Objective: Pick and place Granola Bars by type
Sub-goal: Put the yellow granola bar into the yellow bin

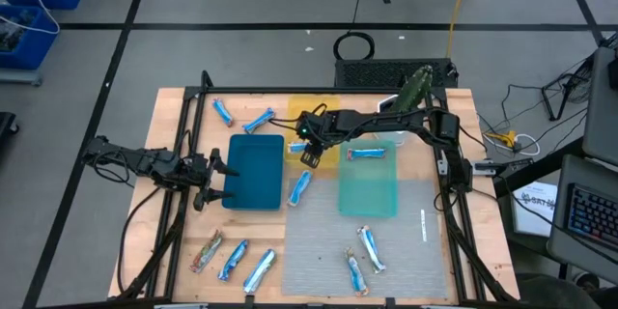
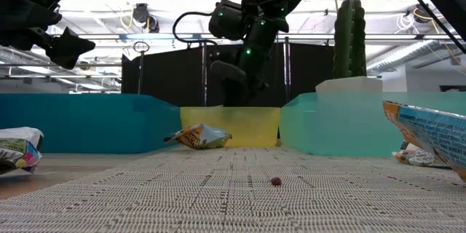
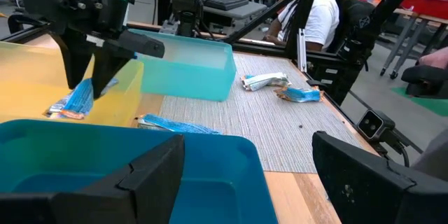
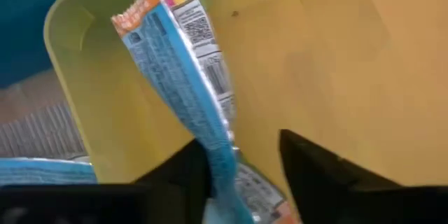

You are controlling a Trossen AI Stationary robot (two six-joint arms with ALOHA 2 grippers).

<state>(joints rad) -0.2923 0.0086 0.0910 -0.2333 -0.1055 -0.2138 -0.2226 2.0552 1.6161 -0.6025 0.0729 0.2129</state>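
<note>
R gripper (image 1: pixel 311 151) hangs over the yellow tray (image 4: pixel 336 63), jaws opening to let go of a blue-white granola bar (image 4: pixel 185 77) in the tray, prob. for sorting by type, while L gripper (image 1: pixel 214 180) waits, jaws apart, beside the blue tray (image 1: pixel 253 174).

Three trays (image 1: pixel 253 176) side by side; bars (image 1: pixel 233 260) w/ scattered around, two (image 1: pixel 366 153) inside.

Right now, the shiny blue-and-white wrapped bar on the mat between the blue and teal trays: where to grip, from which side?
Probably mid-length, straight from above, closing across the narrow width. The blue-and-white wrapped bar lies flat and diagonal beside the flat blue tray's wall, so sides are tight. Right gripper is letting go of another bar; open left gripper waits beside that tray.
</note>
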